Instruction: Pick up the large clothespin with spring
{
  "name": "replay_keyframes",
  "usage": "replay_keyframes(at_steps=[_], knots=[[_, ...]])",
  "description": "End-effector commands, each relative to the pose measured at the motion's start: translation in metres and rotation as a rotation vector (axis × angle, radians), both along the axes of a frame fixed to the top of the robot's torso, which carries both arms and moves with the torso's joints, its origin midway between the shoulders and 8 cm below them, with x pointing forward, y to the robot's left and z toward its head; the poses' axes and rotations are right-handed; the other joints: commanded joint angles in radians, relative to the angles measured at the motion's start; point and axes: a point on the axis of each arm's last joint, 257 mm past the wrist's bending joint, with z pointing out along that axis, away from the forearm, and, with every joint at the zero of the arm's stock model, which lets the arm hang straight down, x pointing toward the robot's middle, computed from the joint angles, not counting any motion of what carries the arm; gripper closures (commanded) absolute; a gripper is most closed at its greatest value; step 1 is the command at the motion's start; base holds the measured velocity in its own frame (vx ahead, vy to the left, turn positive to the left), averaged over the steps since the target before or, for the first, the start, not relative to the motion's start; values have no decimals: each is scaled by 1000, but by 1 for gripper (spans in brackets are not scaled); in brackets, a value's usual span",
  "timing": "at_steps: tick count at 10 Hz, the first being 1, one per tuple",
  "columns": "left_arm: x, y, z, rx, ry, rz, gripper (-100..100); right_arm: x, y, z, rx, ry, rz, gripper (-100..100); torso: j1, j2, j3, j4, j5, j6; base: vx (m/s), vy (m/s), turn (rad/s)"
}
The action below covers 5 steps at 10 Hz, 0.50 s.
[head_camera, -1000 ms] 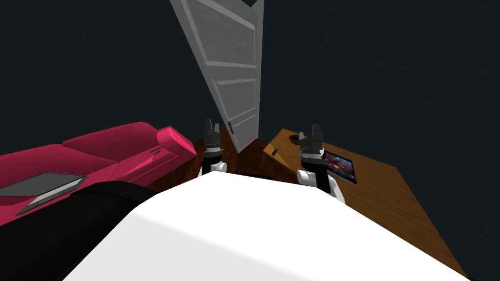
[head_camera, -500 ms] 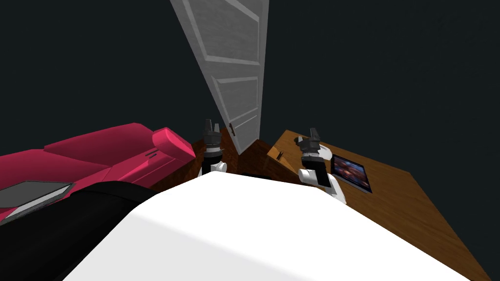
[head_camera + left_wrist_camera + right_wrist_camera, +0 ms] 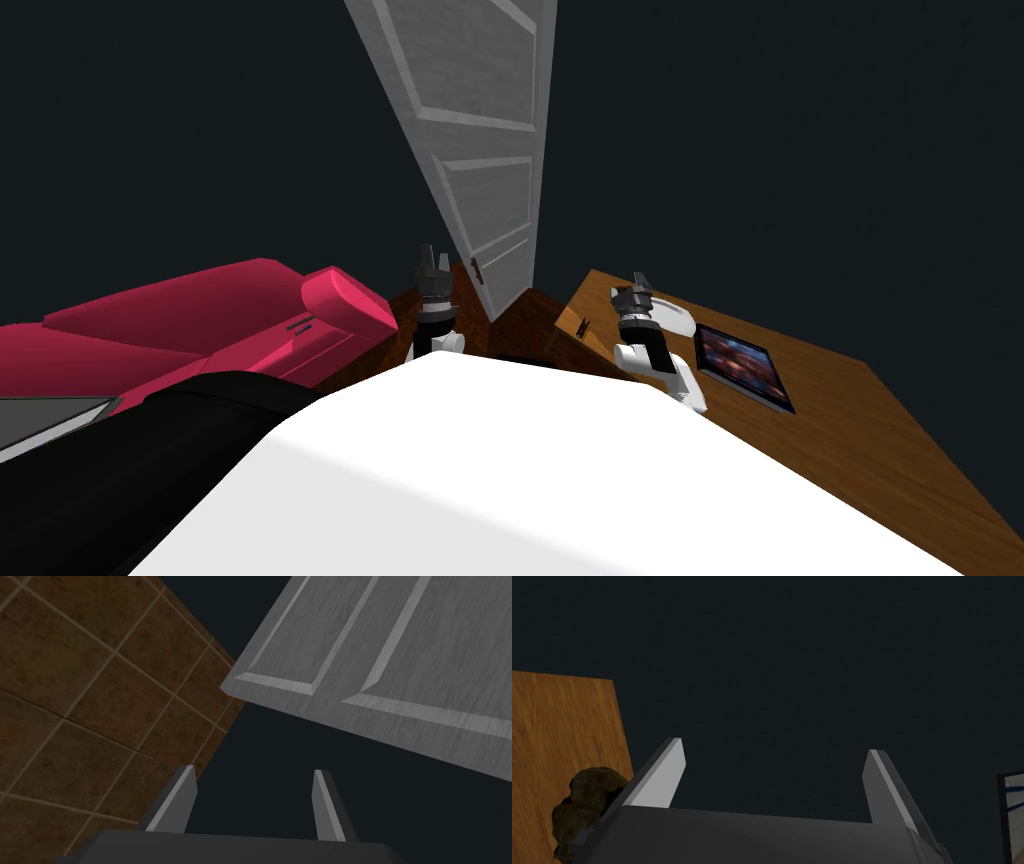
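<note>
The dark clothespin (image 3: 583, 326) lies right of centre on a corner of the table (image 3: 850, 430), just left of my right gripper (image 3: 641, 282), fingers spread wide. I should shift left, then lower squarely astride it.

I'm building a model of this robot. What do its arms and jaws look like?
Both the left arm and right arm have rounded white shells ending in dark grey, ringed wrists. Each carries a dark box body with jaws of two thin, light grey fingers, flat blades with slanted tips. The surfaces are plain, without visible cables or markings.
</note>
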Motion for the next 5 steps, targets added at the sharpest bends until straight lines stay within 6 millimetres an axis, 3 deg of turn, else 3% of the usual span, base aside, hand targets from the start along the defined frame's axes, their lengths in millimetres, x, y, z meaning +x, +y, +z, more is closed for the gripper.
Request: replay_keyframes(at_steps=[1, 5], knots=[[0, 0, 0, 0, 0, 0, 0, 2, -6, -15, 29, 48, -16, -100, 0, 0, 0, 0, 0, 0, 84, 88, -33], [0, 0, 0, 0, 0, 0, 0, 8, -34, -59, 133, 166, -70, -100, 1, -1, -1, 0, 0, 0, 104, 104, -46]])
